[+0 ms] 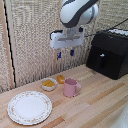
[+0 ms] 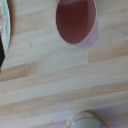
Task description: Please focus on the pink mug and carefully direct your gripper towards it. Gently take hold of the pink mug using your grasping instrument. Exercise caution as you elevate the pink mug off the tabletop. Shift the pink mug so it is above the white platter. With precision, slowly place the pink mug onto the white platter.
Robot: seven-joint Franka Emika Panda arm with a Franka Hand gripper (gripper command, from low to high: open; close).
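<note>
While apart, fingers (image 1: 59,55) empty above mug (image 1: 71,87).

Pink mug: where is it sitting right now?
In the exterior view the pink mug stands upright on the wooden table, right of the small bowl and up-right of the white platter, apart from both, below the raised gripper.

- tabletop (image 1: 100,100): pale wood planks, visible grain, smooth satin finish
- pink mug (image 1: 71,88): matt, smooth, looks ceramic or plastic, can't tell which
- white platter (image 1: 29,107): glossy ceramic look, patterned rim
- black appliance (image 1: 107,52): hard plastic look, slight sheen
- back wall (image 1: 30,40): woven, rough texture
- gripper (image 1: 65,54): smooth white casing, blue finger tips
</note>
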